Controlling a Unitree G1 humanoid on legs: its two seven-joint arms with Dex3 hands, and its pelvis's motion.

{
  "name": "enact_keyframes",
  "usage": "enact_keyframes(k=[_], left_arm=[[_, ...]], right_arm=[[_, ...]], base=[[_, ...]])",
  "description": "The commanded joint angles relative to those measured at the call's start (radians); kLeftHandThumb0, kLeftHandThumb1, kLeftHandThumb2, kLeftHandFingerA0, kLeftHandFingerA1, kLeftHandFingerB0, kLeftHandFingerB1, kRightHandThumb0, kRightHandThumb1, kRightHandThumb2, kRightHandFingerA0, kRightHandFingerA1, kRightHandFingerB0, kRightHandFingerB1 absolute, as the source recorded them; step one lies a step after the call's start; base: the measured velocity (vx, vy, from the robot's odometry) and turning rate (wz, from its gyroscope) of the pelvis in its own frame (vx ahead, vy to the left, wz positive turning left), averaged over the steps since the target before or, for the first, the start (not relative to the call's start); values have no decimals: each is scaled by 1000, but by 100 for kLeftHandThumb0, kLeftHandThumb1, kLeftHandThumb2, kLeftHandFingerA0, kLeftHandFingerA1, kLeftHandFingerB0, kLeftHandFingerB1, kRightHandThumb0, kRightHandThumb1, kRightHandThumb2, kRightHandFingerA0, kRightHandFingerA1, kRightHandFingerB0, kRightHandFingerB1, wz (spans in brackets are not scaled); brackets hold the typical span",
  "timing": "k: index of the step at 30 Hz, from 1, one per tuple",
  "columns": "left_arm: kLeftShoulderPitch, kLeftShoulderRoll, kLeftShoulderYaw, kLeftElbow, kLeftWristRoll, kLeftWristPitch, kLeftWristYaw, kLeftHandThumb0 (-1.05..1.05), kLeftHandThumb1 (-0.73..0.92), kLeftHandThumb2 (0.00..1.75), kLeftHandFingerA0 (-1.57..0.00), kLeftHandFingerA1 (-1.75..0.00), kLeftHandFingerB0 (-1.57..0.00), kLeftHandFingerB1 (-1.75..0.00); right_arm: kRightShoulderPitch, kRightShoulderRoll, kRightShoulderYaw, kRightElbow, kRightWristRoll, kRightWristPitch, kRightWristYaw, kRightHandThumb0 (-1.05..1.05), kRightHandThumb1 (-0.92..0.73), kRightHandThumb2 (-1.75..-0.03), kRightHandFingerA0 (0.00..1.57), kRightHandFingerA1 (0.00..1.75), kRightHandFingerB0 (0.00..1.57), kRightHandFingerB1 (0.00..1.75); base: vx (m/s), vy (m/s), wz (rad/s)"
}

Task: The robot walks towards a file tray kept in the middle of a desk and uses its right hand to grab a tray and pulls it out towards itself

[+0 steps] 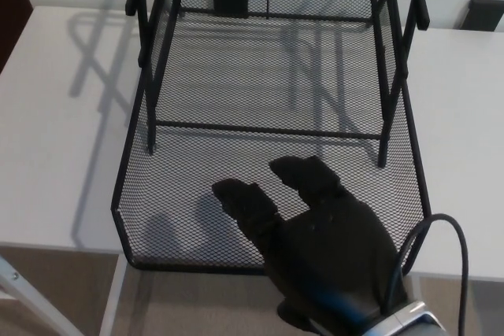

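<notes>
Two thick fingers point(250, 198) of the right hand point(315, 234) lie spread apart over the front of the tray point(276, 100), reaching past its near rim onto the mesh floor, with the palm over the rim itself. The thumb seems to sit below the rim at the bottom edge of the view, but whether it presses the wire cannot be told. Nothing shows a firm pinch, so the hand reads as hooked over the front edge rather than clenched on it.

The tray is a black mesh one, sitting low in the file rack point(153, 68), whose black posts and cross-bars stand above it. It is drawn well forward, its front edge past the near edge of the white worktop point(55, 116). The left hand does not show.

To do the pull well, the fingers should curl down firmly behind the rim before any draw. The pull should run straight toward the robot, keeping the tray level. With the front already overhanging, a slow, short draw guards against tipping it off the worktop.
</notes>
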Motion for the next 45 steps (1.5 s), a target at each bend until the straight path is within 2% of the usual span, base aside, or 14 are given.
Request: enact_keyframes(k=[1, 3, 4, 7, 10, 11, 12, 13, 18, 23, 25, 28, 38, 45], left_arm=[[5, 20, -2, -18, 16, 3, 4, -45, 43, 70, -58, -50, -51, -48], [12, 26, -7, -26, 30, -20, 9, -46, 42, 71, -57, -50, -51, -49], [9, 25, -7, -20, 29, -21, 9, -39, 49, 55, -63, -40, -54, -39], [13, 20, -9, -15, 30, -18, 10, -44, 43, 70, -61, -51, -52, -48], [13, 21, -7, -19, 23, -5, 5, -40, 44, 69, -59, -50, -49, -47], [8, 20, 0, -11, 12, -2, -1, -39, 44, 67, -58, -49, -51, -47], [7, 18, 3, -8, 8, -3, -2, -39, 44, 67, -58, -49, -51, -47], [4, 19, 5, 2, 8, -10, -2, -42, 43, 69, -58, -50, -51, -48], [-7, 20, 2, 19, 9, -13, -8, -35, 50, 55, -62, -41, -55, -39], [-18, 29, 8, 52, 15, -23, 0, -34, 50, 55, -63, -40, -55, -39], [-19, 26, 9, 56, 11, -22, -2, -34, 49, 55, -63, -41, -55, -39], [-7, 22, 3, 52, 19, -27, 4, -42, 43, 69, -58, -49, -52, -48], [2, 13, -7, 27, 35, -11, 27, -40, 44, 68, -59, -50, -51, -48], [-25, 22, -9, 54, 32, -29, 6, -35, 50, 55, -62, -40, -54, -39]], right_arm=[[165, 31, 70, -346, 114, -76, 97, -31, -15, -78, 4, 54, 0, 48], [161, 74, -5, -389, 197, -129, 131, -59, -43, -54, 7, 37, 16, 31], [155, 106, -68, -389, 272, -183, 144, -33, -16, -79, 5, 54, 0, 48], [183, 194, -318, -389, 627, -355, 263, -58, -39, -55, 5, 39, 11, 30], [176, 76, -635, -389, 982, -518, 176, -60, -39, -52, 1, 40, 11, 29], [152, 4, -767, -389, 1113, -551, 110, -32, 0, -71, 6, 57, 0, 50], [139, -30, -829, -389, 1169, -561, 85, -32, 0, -71, 6, 57, 0, 50], [72, -129, -960, -389, 1313, -523, 73, -74, -28, -63, 0, 53, 8, 47], [255, -439, -1521, -389, 1959, -537, -51, -70, -26, -62, 0, 53, 13, 51], [60, -432, -1967, -360, 2005, -229, 135, -57, -30, -69, 11, 60, 27, 50], [84, -470, -2069, -283, 2079, -243, 195, -61, -34, -52, 17, 59, 35, 43], [97, -526, -2229, -109, 2257, -218, 322, -57, -28, -66, 26, 57, 35, 49], [141, -557, -2307, -35, 2589, -186, 187, -78, -22, -66, 24, 66, 28, 53], [153, -543, -2352, 11, 2498, -138, 277, -63, -24, -65, 28, 62, 32, 54]], base=[[0, 0, 0], [0, 0, 0], [0, 0, 0], [0, 0, 0], [0, 0, 0], [0, 0, 0], [0, 0, 0], [0, 0, 0], [0, 0, 0], [0, 0, 0], [0, 0, 0], [0, 0, 0], [0, 0, 0], [0, 0, 0]])
